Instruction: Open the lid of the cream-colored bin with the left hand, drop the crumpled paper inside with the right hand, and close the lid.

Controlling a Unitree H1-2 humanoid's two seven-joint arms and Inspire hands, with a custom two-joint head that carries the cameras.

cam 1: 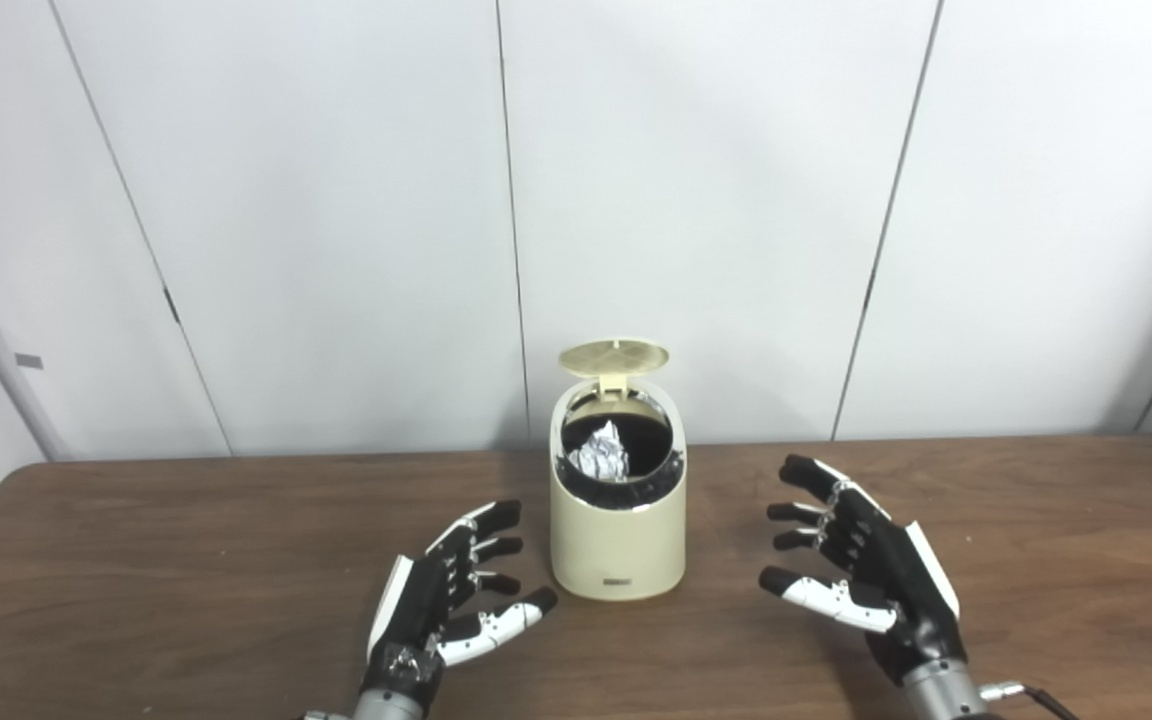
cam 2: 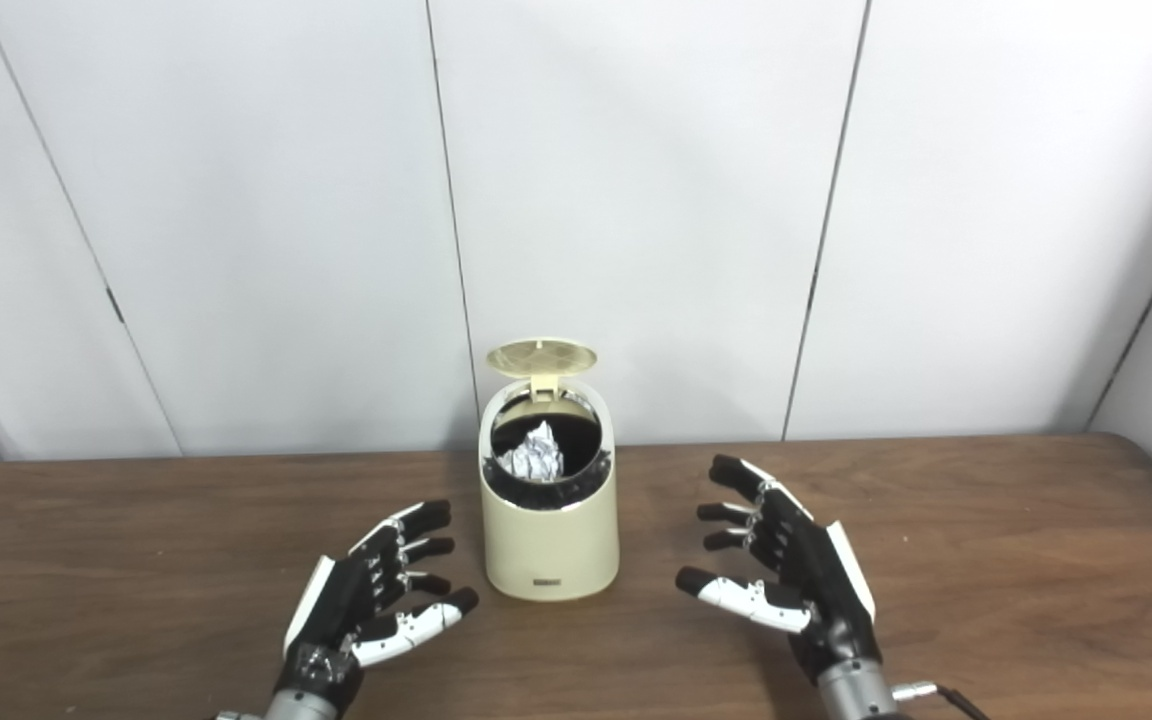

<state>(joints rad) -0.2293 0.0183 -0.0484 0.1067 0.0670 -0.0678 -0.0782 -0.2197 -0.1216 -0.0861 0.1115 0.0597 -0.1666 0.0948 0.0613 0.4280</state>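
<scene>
Cream-colored bin (cam 1: 618, 530), lid (cam 1: 613, 357) up, on brown wooden table (cam 1: 186, 540) before white wall panels (cam 1: 316, 200); left hand (cam 1: 446, 595) and right hand (cam 1: 861, 565) spread, empty.

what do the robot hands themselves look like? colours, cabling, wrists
Both are black-bodied, each with white shells on the back and along the thumb, and black fingertips. The left robot hand shows bare metal parts near its silver-grey wrist. The right robot hand has a silver-grey wrist cuff with a metal plug and a black cable leading off it.
</scene>
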